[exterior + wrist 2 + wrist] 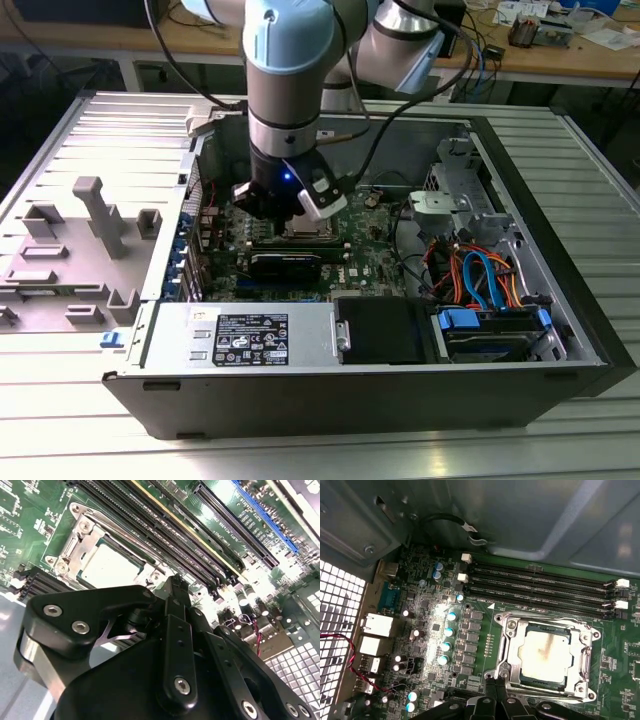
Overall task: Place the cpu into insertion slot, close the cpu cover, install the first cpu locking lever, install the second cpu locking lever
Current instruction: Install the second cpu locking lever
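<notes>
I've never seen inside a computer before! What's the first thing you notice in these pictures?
The big robot arm reaching down into the open computer case grabs your eye first. Right under its gripper sits the shiny square cpu, lying in its socket with the silver cpu cover framing it on the green motherboard. Beside it run long black memory slots.

power supply label (250, 337): black and white sticker on the metal box, exterior view; rows of fine print and small round signs, none legible.
long black slot (235, 517): white lettering runs along its side, second wrist view; not legible.
green board (435, 630): tiny white lettering beside the parts, first wrist view; not legible.
white triangle (490, 606): 1 printed mark on the board, just beside a corner of the cpu cover (512, 645).
papers (612, 38): sheets on the wooden bench; print not legible.
</notes>
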Robot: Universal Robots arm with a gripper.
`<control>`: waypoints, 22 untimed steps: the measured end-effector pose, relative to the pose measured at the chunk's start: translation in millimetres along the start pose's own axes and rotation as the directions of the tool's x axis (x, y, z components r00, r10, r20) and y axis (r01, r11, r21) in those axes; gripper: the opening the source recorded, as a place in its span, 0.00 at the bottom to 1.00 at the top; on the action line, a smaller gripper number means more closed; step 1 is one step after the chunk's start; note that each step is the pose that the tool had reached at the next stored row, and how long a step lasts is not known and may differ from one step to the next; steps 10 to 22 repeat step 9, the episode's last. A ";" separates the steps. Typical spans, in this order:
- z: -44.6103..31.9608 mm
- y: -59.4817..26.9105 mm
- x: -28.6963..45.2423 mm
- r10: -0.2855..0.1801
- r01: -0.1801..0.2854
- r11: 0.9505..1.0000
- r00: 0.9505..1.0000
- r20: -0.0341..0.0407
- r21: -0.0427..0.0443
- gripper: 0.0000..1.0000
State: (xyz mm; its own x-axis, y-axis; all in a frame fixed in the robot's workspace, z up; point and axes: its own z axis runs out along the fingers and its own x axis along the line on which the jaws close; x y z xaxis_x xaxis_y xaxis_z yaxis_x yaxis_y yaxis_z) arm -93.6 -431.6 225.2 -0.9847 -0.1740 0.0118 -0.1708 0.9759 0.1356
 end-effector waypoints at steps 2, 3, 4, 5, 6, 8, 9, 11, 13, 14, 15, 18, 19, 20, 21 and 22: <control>-0.4 0.1 0.0 -0.001 0.001 1.000 1.000 0.008 0.003 0.11; -0.3 0.1 -0.1 -0.001 0.001 1.000 1.000 0.009 0.003 0.11; -0.3 0.1 -0.1 -0.001 0.001 1.000 1.000 0.009 0.003 0.11; -0.4 0.1 0.0 -0.001 0.001 1.000 1.000 0.009 0.003 0.11; -0.4 0.1 0.0 -0.001 0.001 1.000 1.000 0.009 0.003 0.11; -0.4 0.1 0.0 -0.001 0.001 1.000 1.000 0.010 0.003 0.11; -0.4 0.1 0.0 -0.001 0.001 1.000 1.000 0.010 0.003 0.11; -0.4 0.1 0.0 -0.001 0.001 1.000 1.000 0.010 0.003 0.11; -0.4 0.1 0.0 -0.001 0.001 1.000 1.000 0.010 0.003 0.11; -0.4 0.1 0.0 -0.001 0.001 1.000 1.000 0.010 0.003 0.11; -0.4 0.1 0.0 -0.001 0.001 1.000 1.000 0.010 0.003 0.11; -0.4 0.1 0.0 -0.001 0.001 1.000 1.000 0.010 0.003 0.11; -0.4 0.1 0.0 -0.001 0.001 1.000 1.000 0.010 0.003 0.11; -0.4 0.1 0.0 -0.001 0.001 1.000 1.000 0.010 0.003 0.11; -0.4 0.1 0.0 -0.001 0.001 1.000 1.000 0.010 0.003 0.11; -0.4 0.1 0.0 -0.001 0.001 1.000 1.000 0.010 0.003 0.11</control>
